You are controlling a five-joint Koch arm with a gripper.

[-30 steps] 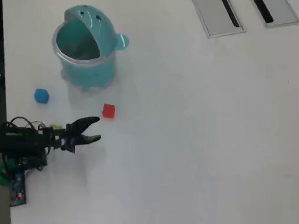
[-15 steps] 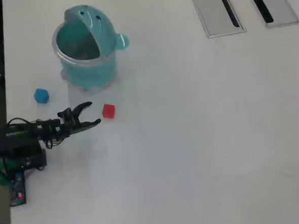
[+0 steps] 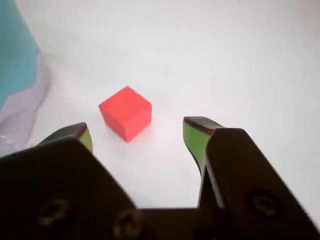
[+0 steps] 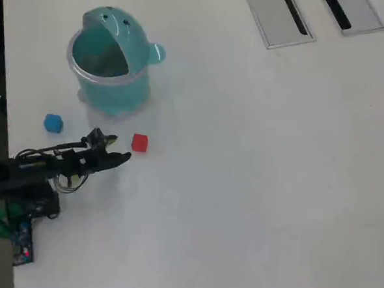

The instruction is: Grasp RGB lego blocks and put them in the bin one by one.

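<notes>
From the wrist view we see the small red cube-like plastic block (image 3: 126, 113) resting on the white table (image 3: 240, 60), just ahead of the end effector (image 3: 141, 134) and roughly centred in the gap between its tips. Our two black jaws stand well apart, each tipped with a yellow-green pad, and they hold nothing; the block touches neither fingertip. At the left edge of this view a slice of the teal round plastic whale-shaped bin (image 3: 15, 55) shows, with its clear rim or base blurred below it, near the block but apart from it.

Looking down from the overhead view, we find the black end effector (image 4: 116, 150) at the end of the arm that reaches in from the left edge, its jaws spread and empty, pointing right toward the red block (image 4: 139, 143), which lies just beside the tips without touching them. The teal bin (image 4: 110, 90) stands upright on the table (image 4: 255, 174) above the block in this view, its domed hood at the top and a small knob on its right side. A small blue plastic block (image 4: 53, 123) lies on the table to the left of the red one, below the bin and apart from it. Two grey flat slotted panels (image 4: 271, 18) sit at the top edge, well away from everything else.
</notes>
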